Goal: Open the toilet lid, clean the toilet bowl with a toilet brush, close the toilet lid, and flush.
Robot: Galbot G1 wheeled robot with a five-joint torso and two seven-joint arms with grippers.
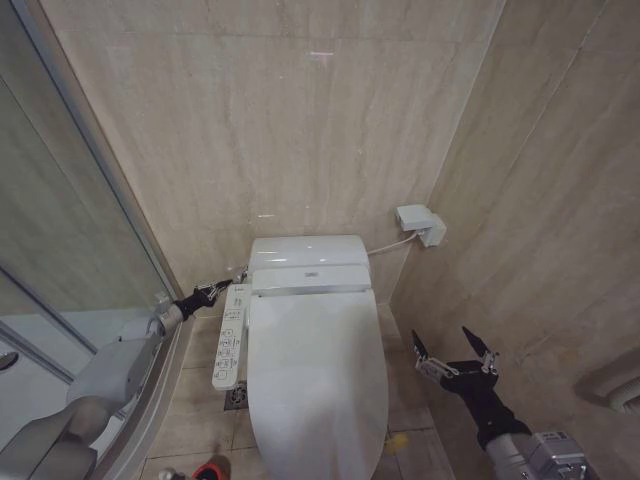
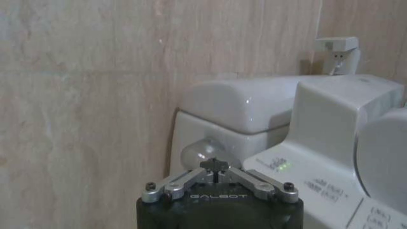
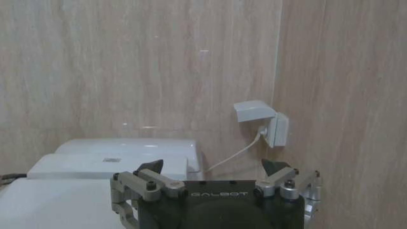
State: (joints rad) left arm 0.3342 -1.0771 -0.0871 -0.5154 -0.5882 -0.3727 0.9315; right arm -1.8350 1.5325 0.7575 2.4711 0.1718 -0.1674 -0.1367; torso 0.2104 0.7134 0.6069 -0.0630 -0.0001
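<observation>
The toilet lid lies shut, glossy white, over the toilet bowl, which is hidden beneath it. A yellow-green strap shows at its right side near the floor. My left gripper is beside the tank's left flank, just behind the button panel. In the left wrist view that gripper is shut, its tips close to a round knob on the tank's side. My right gripper hovers open to the right of the toilet with nothing between its fingers. The toilet brush is out of view.
A glass shower screen runs along the left, close to my left arm. A white wall socket with a cord sits to the right of the tank. A red cup stands at the lower edge. A tiled wall is close on the right.
</observation>
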